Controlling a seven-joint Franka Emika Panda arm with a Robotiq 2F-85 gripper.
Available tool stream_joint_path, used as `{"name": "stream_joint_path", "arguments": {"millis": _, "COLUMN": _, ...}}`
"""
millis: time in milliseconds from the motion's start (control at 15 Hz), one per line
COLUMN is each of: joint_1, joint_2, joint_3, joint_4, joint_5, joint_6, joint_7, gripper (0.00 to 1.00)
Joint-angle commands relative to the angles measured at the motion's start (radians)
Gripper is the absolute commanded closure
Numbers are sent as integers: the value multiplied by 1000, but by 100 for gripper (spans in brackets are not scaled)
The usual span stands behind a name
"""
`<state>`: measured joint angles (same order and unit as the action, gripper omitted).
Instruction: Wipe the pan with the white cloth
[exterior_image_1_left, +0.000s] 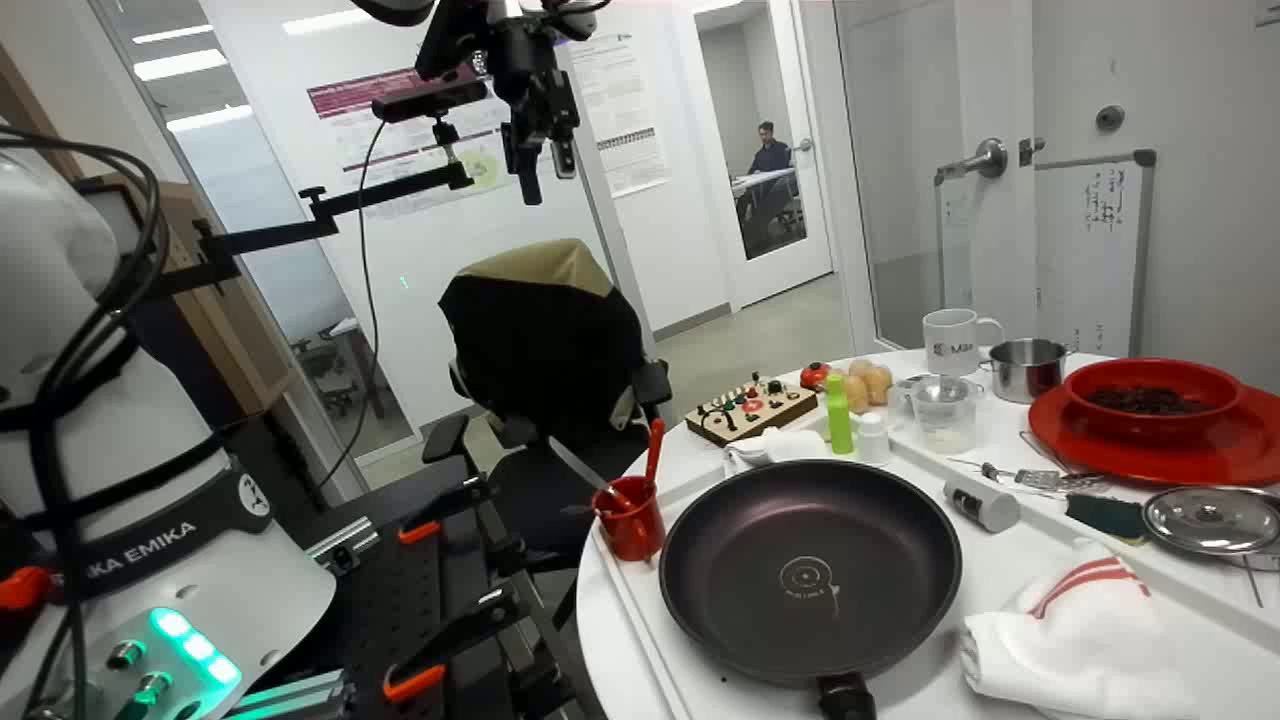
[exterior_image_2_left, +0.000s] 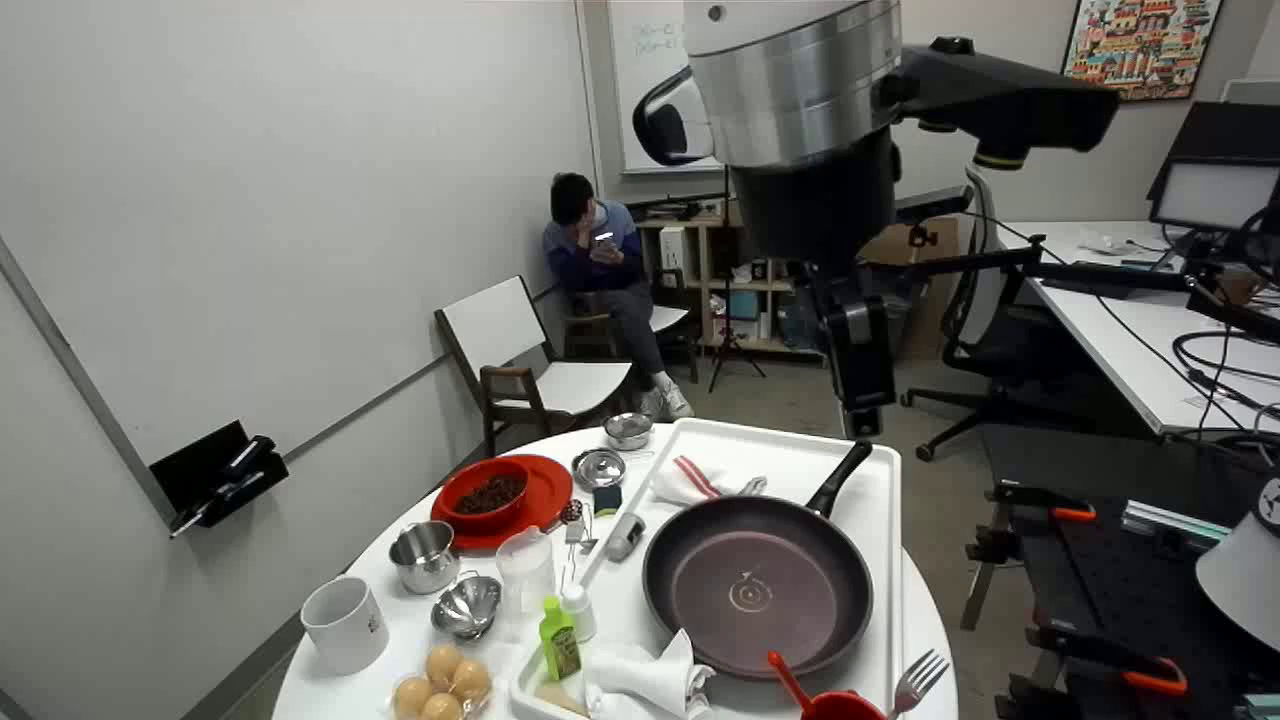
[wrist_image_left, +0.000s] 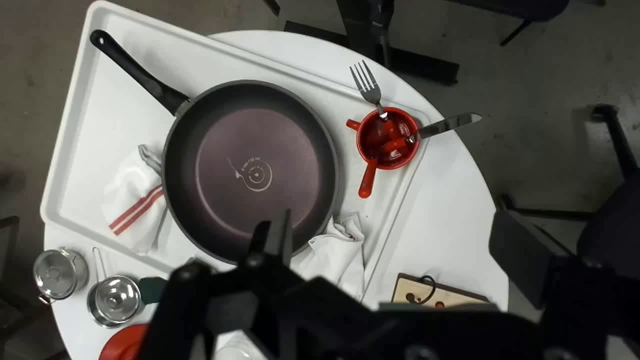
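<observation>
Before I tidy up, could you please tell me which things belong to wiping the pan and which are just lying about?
For the job:
frying pan
plain white cloth

Apparently lying about:
red-striped towel
red mug
fork
knife
green bottle
white mug

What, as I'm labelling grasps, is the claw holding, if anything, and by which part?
Nothing: the claw hangs open in the air, its jaws apart, gripping nothing. The unstriped white cloth lies on the tray, ungripped.

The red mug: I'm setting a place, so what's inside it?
The red mug holds a fork, a knife and a third red handle whose other end is hidden inside.
</observation>
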<state>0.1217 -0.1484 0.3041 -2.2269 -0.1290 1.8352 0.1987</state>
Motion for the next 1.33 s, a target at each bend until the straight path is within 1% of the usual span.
{"name": "stream_joint_path", "arguments": {"millis": 0, "joint_1": 28, "joint_2": 2, "joint_3": -27, "joint_4": 2, "joint_5": -4, "joint_6": -2, "joint_7": 4, "gripper": 0}}
{"name": "stream_joint_path", "arguments": {"millis": 267, "joint_1": 20, "joint_2": 73, "joint_3": -45, "joint_4": 27, "joint_5": -56, "joint_6": 76, "joint_7": 5, "gripper": 0}}
{"name": "stream_joint_path", "arguments": {"millis": 467, "joint_1": 15, "joint_2": 152, "joint_3": -61, "joint_4": 63, "joint_5": -160, "joint_6": 146, "joint_7": 41, "gripper": 0}}
{"name": "stream_joint_path", "arguments": {"millis": 600, "joint_1": 15, "joint_2": 214, "joint_3": -79, "joint_4": 99, "joint_5": -222, "joint_6": 172, "joint_7": 77, "gripper": 0}}
{"name": "stream_joint_path", "arguments": {"millis": 733, "joint_1": 19, "joint_2": 276, "joint_3": -102, "joint_4": 143, "joint_5": -253, "joint_6": 186, "joint_7": 117, "gripper": 0}}
{"name": "stream_joint_path", "arguments": {"millis": 1067, "joint_1": 37, "joint_2": 401, "joint_3": -159, "joint_4": 249, "joint_5": -216, "joint_6": 215, "joint_7": 235, "gripper": 0}}
{"name": "stream_joint_path", "arguments": {"millis": 1133, "joint_1": 44, "joint_2": 410, "joint_3": -168, "joint_4": 262, "joint_5": -215, "joint_6": 208, "joint_7": 267, "gripper": 0}}
{"name": "stream_joint_path", "arguments": {"millis": 1200, "joint_1": 48, "joint_2": 411, "joint_3": -170, "joint_4": 276, "joint_5": -189, "joint_6": 184, "joint_7": 263, "gripper": 0}}
{"name": "stream_joint_path", "arguments": {"millis": 1267, "joint_1": 44, "joint_2": 381, "joint_3": -176, "joint_4": 221, "joint_5": -207, "joint_6": 217, "joint_7": 222, "gripper": 0}}
